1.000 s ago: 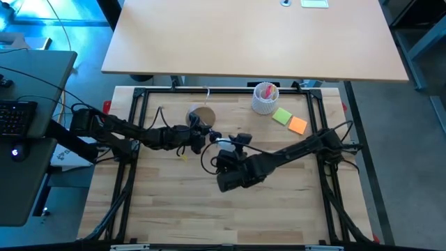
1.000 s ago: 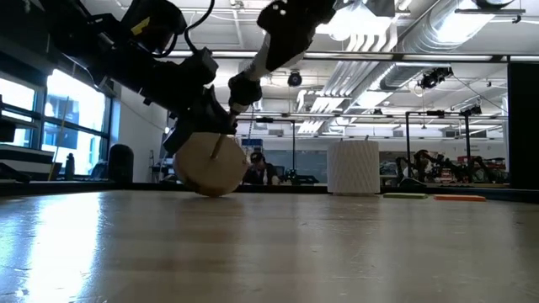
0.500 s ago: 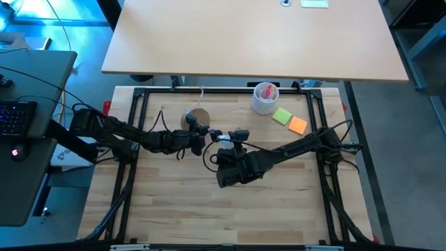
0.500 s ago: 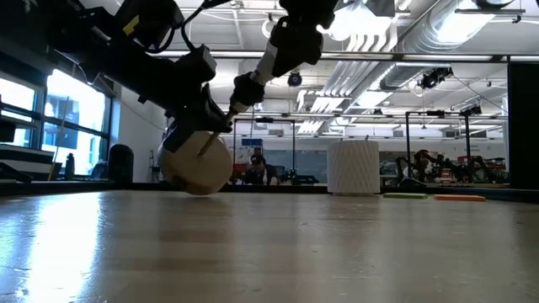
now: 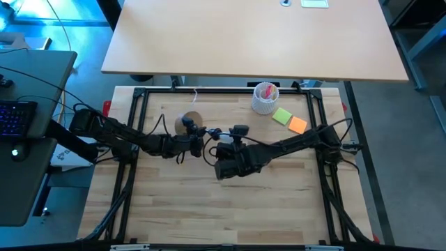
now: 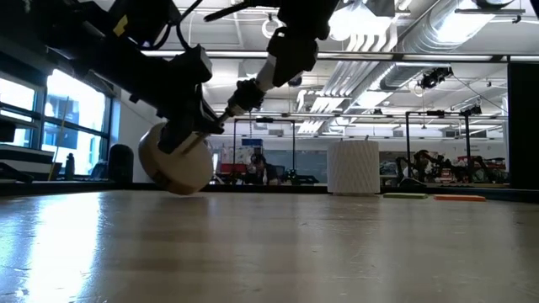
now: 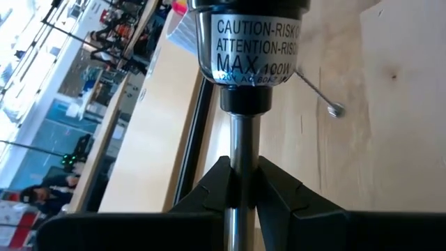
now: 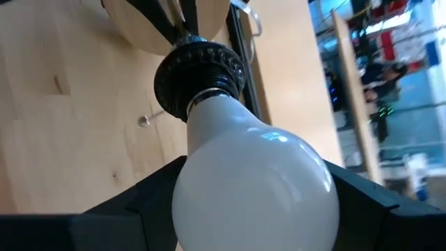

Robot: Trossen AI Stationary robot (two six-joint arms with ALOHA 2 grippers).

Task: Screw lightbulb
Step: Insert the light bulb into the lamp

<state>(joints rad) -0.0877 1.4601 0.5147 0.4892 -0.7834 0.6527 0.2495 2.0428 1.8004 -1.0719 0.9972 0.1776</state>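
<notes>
A lamp stand, a round wooden disc point(image 5: 189, 120) with a metal stem and a black socket point(image 7: 249, 42), is tipped on its side at the table's middle. My left gripper point(image 5: 198, 135) is shut on the stem. The white lightbulb point(image 8: 254, 183) has its screw base in the socket point(image 8: 201, 72). My right gripper point(image 5: 217, 139) is shut on the bulb, facing the left gripper. In the low view the disc point(image 6: 176, 160) is tilted, its lower rim close to the table; whether it touches, I cannot tell. My left gripper pinches the thin metal stem point(image 7: 241, 150) just below the socket between its two fingertips point(image 7: 216, 183), which lie across the stem. It comes level from the table's left. The stand is tipped, with its socket toward the right gripper. My right gripper holds the bulb's round glass point(image 8: 209, 174) between its two fingers point(image 8: 143, 202), one on each side at the widest part. It comes slanting down from the table's right, along the bulb's axis. The bulb's base sits in the socket.
A white perforated cup point(image 5: 265, 97) with pink contents stands at the back right, also in the low view point(image 6: 352, 167). A green note point(image 5: 281, 116) and an orange note point(image 5: 297, 125) lie beside it. A pull chain point(image 7: 317, 94) hangs from the socket. A black frame point(image 5: 137, 104) borders the table.
Both grippers have barely moved, with the lamp stand and bulb between them. The wooden disc has shifted left and tipped further, and now shows more of its rim in the low view. Both grippers have kept hold.
</notes>
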